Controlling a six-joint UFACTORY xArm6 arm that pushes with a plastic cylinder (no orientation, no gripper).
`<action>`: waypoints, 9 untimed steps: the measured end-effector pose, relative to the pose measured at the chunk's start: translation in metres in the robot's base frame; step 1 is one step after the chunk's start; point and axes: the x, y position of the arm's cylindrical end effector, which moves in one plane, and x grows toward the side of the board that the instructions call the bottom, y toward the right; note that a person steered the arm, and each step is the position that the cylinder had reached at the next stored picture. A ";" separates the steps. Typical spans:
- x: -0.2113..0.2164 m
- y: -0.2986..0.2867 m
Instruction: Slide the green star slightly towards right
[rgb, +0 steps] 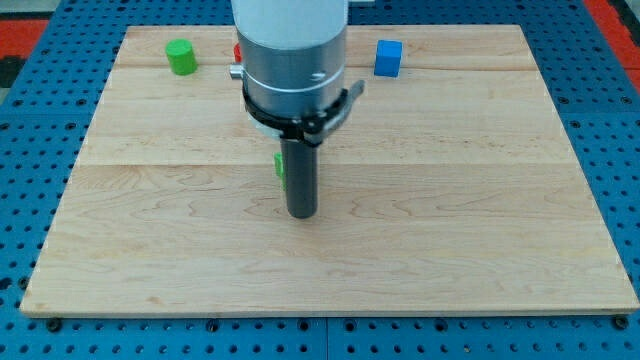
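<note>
Trouble first: green star (279, 164) sits nearly hidden, touching my rod's left side, my tip (302, 214) bare, nearer and right of it. Sweeping from here drags nothing, or clips 1 point and spins it.
</note>
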 end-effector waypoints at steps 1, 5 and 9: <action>-0.005 -0.006; -0.020 -0.038; -0.036 -0.035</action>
